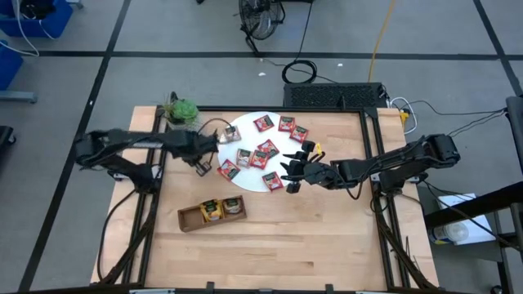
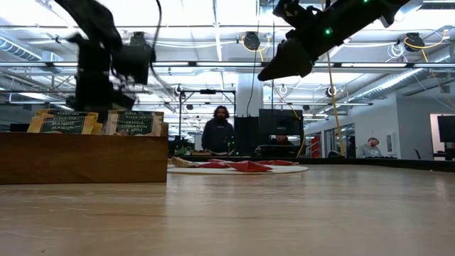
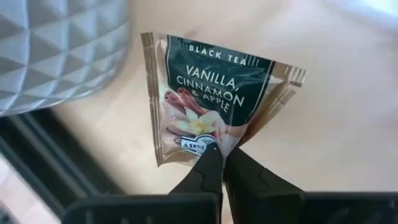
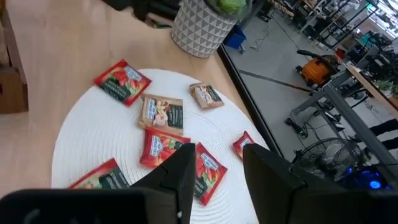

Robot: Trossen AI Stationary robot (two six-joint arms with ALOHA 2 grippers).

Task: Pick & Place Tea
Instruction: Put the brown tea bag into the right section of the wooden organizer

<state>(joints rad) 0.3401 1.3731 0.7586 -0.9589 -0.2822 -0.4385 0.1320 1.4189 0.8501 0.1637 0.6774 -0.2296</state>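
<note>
In the left wrist view a grey-brown tea sachet, labelled black tea, hangs over the bare wood with my left gripper shut on it. That gripper stands just off the left rim of the white disc. Several red sachets and a few grey-brown ones lie flat on the disc. My right gripper hovers open over the disc's right side, nothing between its fingers. My left gripper pinches the sachet's edge near one corner between its two fingertips. The fingers come from above, pointing steeply down. The sachet is lifted clear of the table, its printed face toward the wrist camera, one side bent back.
A brown wooden tray lies near the disc's near-left side, with two sachets standing in it. The potted plant stands at the far left corner, its pot close to my left gripper. Bare wood stretches toward the near edge.
</note>
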